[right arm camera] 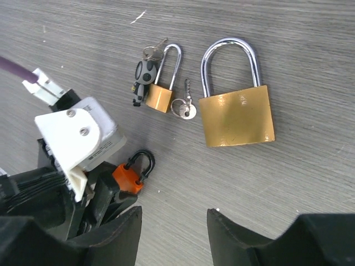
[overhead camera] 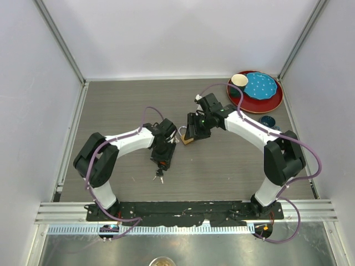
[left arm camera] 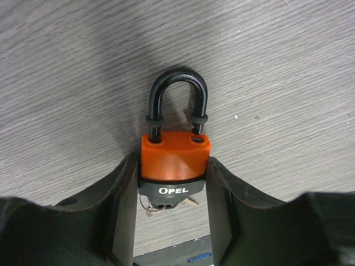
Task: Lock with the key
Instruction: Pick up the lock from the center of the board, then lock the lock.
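From above, the left gripper (overhead camera: 162, 160) is down on the table (overhead camera: 233, 172) near its middle. The right gripper (overhead camera: 192, 132) sits just beside it. Neither claw's gap can be read from here.

In the left wrist view, the orange lock (left arm camera: 175, 158) lies flat on the wood between the fingers (left arm camera: 123, 194). They press on both flanks of its body, so this claw holds the lock. The shackle (left arm camera: 177, 83) has its right leg lifted clear of its hole, so the lock is open. A key (left arm camera: 191, 200) peeks out at the black base; whether it sits in the keyway cannot be told.

In the right wrist view, the right claw is parted with nothing in it. The big brass lock (right arm camera: 237, 117) and small brass lock (right arm camera: 158, 97) lie ahead, apart from the orange one.

The left grip probably wants to be square on the body, leaving the shackle top and key end free. The right gripper could then push the shackle home and turn the key without the lock twisting.
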Controlling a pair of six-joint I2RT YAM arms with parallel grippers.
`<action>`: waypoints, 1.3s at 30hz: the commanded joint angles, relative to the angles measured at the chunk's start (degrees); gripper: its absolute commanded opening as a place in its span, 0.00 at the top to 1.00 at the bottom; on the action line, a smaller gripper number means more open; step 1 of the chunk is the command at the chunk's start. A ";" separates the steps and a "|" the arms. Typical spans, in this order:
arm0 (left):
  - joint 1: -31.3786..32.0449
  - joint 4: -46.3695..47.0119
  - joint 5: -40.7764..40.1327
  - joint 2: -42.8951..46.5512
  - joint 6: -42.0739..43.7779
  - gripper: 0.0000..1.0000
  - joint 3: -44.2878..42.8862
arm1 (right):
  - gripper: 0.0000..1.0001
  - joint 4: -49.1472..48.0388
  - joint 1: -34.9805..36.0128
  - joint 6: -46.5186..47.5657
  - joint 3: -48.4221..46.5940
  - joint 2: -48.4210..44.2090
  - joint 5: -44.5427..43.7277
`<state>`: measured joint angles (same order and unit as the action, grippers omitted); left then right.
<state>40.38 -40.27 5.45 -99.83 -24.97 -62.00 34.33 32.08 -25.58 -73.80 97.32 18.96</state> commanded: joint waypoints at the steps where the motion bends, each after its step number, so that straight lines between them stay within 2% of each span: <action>1: 0.31 -0.95 -2.55 5.07 1.42 1.00 -2.07 | 0.41 -1.98 -0.17 1.41 -1.34 -5.99 2.48; 7: 0.31 -1.74 0.17 15.62 2.21 1.00 -6.90 | 0.28 -6.46 -0.26 0.89 -1.70 -8.72 7.84; 12: 0.31 -1.91 3.85 22.56 3.17 1.00 -9.80 | 0.28 -11.29 -0.17 -1.13 -2.49 -10.30 14.16; 19: 0.22 -2.18 8.25 27.05 4.41 1.00 -11.65 | 0.28 -18.50 -0.35 -4.38 -2.49 -11.19 20.23; 21: 0.22 -2.79 8.17 27.15 4.41 1.00 -12.70 | 0.31 -22.53 -0.43 -6.58 -1.70 -11.01 22.87; 25: 0.22 -2.45 7.56 27.06 4.23 1.00 -13.33 | 0.44 -24.30 -0.35 -7.81 -1.17 -10.40 26.38; 32: 0.22 -0.51 7.82 26.71 3.18 1.00 -14.38 | 0.48 -21.41 -0.35 -5.35 -0.82 -9.96 26.56; 36: 0.22 -0.25 7.20 26.62 3.17 1.00 -15.17 | 0.56 -21.76 -0.35 -5.27 -0.56 -9.78 27.44; 39: 0.22 0.19 7.38 26.70 3.18 1.00 -15.70 | 0.59 -22.11 -0.35 -5.09 -0.38 -9.69 28.41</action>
<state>40.49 -44.23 11.79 -74.39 -21.98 -74.50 13.87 31.99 -31.59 -74.04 88.82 45.01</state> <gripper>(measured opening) 0.476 0.427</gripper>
